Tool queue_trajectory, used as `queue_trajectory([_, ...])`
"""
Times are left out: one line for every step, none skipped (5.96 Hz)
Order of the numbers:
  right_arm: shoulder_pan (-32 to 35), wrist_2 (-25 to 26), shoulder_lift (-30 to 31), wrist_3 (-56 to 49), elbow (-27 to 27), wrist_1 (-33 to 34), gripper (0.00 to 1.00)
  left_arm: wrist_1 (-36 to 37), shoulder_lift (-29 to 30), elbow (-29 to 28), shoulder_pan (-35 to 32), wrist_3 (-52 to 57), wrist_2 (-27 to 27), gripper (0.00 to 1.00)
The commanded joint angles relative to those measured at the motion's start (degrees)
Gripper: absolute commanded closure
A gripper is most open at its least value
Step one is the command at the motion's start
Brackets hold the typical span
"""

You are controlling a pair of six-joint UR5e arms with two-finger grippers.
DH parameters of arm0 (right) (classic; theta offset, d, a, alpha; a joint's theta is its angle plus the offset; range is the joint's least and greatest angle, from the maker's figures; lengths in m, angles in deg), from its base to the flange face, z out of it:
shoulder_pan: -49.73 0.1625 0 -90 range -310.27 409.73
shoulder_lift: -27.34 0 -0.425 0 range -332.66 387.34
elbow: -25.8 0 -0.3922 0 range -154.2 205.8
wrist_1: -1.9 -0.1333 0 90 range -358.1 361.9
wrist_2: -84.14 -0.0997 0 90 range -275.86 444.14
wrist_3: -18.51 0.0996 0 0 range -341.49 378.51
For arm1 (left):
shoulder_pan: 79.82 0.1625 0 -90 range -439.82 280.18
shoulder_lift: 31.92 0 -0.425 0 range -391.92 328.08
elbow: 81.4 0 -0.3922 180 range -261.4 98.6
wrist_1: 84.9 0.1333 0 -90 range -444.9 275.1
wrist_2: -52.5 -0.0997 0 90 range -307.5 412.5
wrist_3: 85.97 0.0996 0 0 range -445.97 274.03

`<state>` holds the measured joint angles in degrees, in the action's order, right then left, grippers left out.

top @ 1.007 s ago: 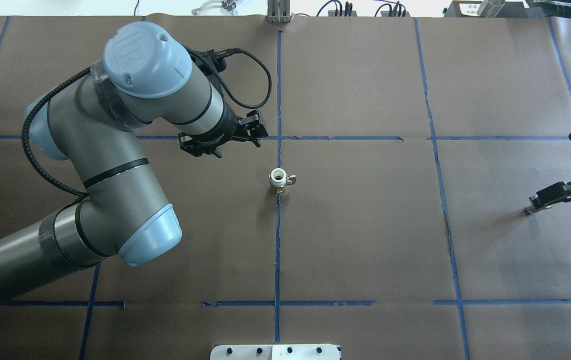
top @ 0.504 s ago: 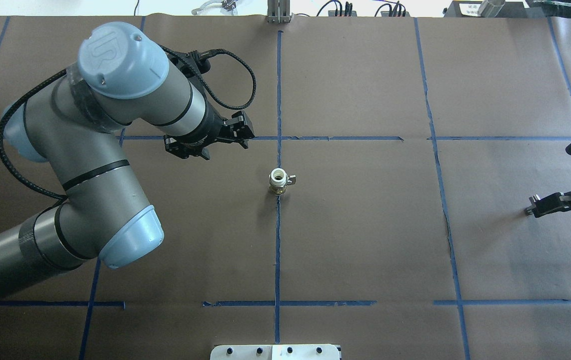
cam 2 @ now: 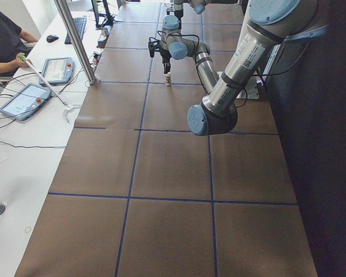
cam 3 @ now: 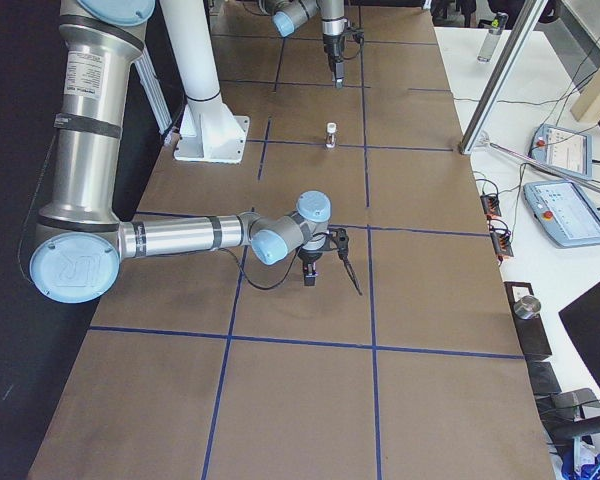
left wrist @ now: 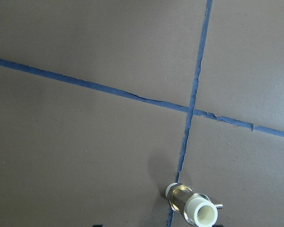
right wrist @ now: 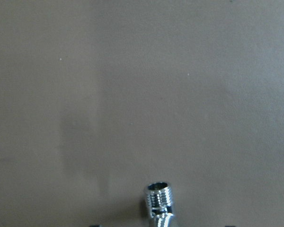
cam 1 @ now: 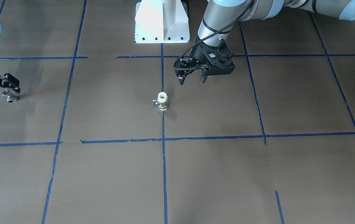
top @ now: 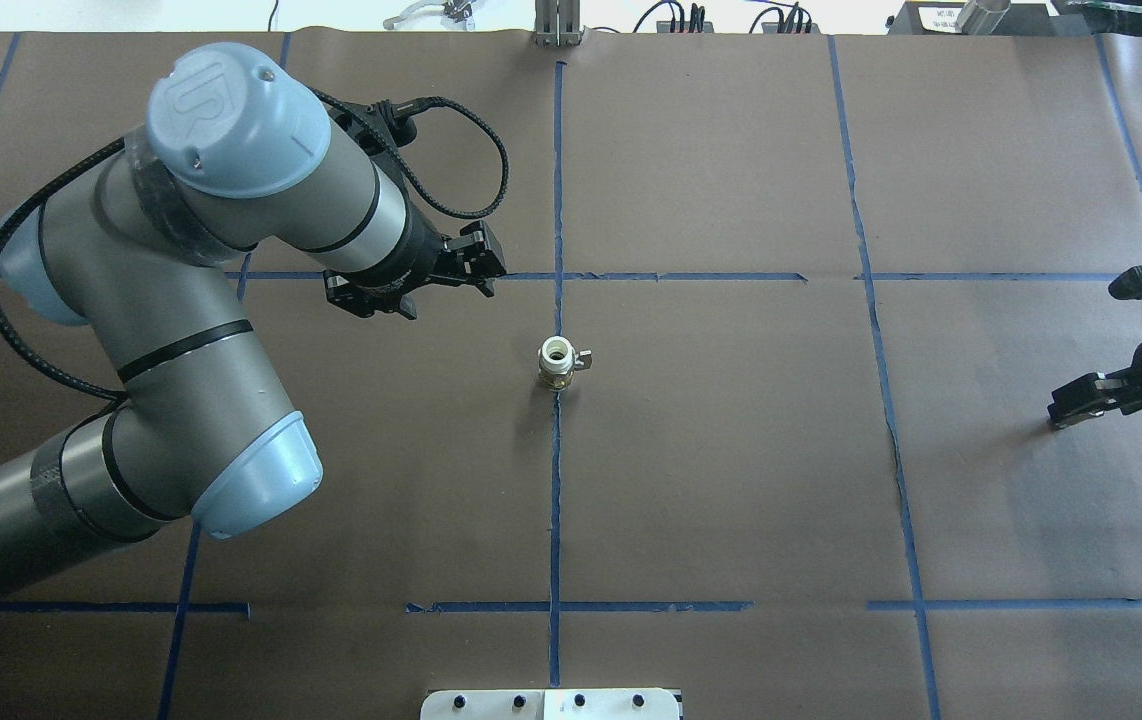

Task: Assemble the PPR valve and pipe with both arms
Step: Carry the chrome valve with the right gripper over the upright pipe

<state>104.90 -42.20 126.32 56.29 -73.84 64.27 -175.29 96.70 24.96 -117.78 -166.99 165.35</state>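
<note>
Nothing joined yet: my left tool [cam 1: 192, 82] hangs released near the untouched PPR valve [cam 1: 163, 101]; the pipe [right wrist: 158, 201] sits under my right tool [top: 1066, 410], grip I cannot tell.

The grey jointed left arm [top: 181, 340] with light-blue caps bends sharply at the elbow, its black two-finger left claw [cam 1: 192, 81] aimed downward with fingers spread, while the right arm [cam 3: 170, 238] stretches low, its right claw [top: 1066, 410] likewise parted.

White-ended brass PPR valve [top: 556, 362] stands upright on blue tape [top: 555, 480]; shiny chrome pipe [cam 1: 8, 98] sits well apart.
</note>
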Motion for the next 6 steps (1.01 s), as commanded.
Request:
queue_trajectory([0.11,-0.04,-0.27,0.19,0.32,-0.06,0.61,0.05,-0.03,0.25,-0.01,-0.02,0.0,0.18])
queue_trajectory([0.11,-0.04,-0.19,0.19,0.41,0.03,0.87,-0.13,-0.64,0.51,-0.09,0.07,0.0,0.18])
queue_trajectory([0.2,-0.04,0.07,-0.33,0.33,-0.15,1.0,-0.13,-0.82,1.12,-0.18,0.07,0.0,0.18])
queue_trajectory([0.38,-0.13,0.08,0.18,-1.33,-0.06,1.0,-0.13,-0.82,1.39,-0.27,0.07,0.0,0.18])
queue_trajectory([0.29,-0.65,-0.36,0.71,-7.0,0.9,1.0,-0.04,-1.17,3.04,-0.88,0.07,0.0,0.18])
queue_trajectory([-0.15,-0.83,-3.67,10.98,-10.71,1.78,1.0,-0.13,-4.74,6.89,-1.06,0.33,0.0,0.18])
